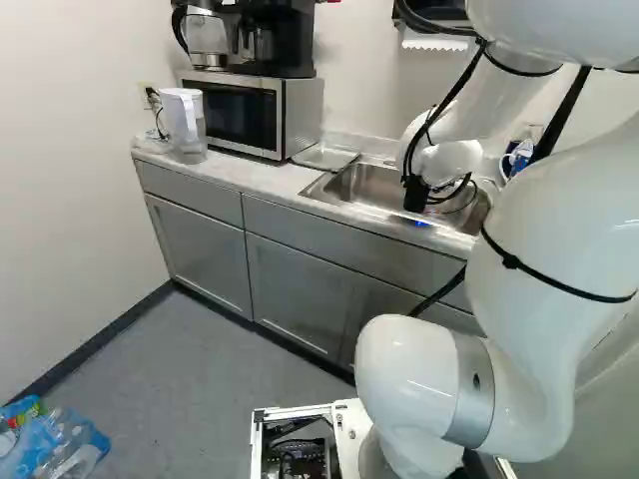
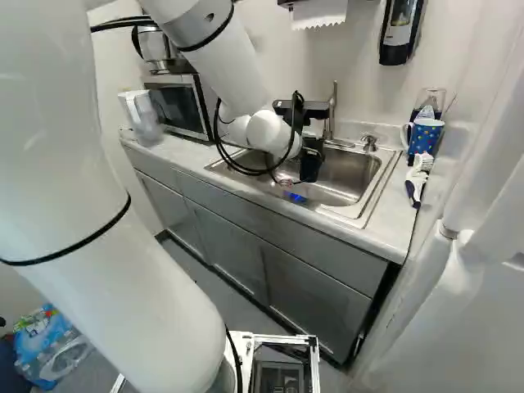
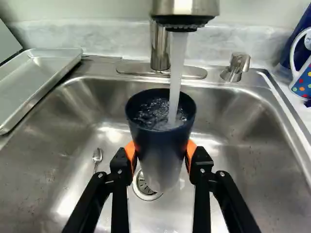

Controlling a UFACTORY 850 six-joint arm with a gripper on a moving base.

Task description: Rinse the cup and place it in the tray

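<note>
Two fingers [image 3: 200,162] grasp one cup [image 3: 158,155] under one running faucet [image 3: 184,9], above one sink [image 3: 248,160].

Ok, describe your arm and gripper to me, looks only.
My arm is white and rounded, with a silver-grey ring at one joint, thin black straps around it and black cables looping near the wrist. The gripper is black, its two jaws faced with orange pads.

- Seeing tray [image 3: 41,77] between microwave [image 1: 240,115] and sink [image 3: 257,131].
- Finding cup [image 3: 158,150] under faucet [image 3: 185,8], spoon [image 3: 97,155] in sink near drain [image 3: 145,192].
- In base views, logging pitcher [image 1: 184,124] left of microwave, mug [image 2: 425,139] right of sink.
</note>
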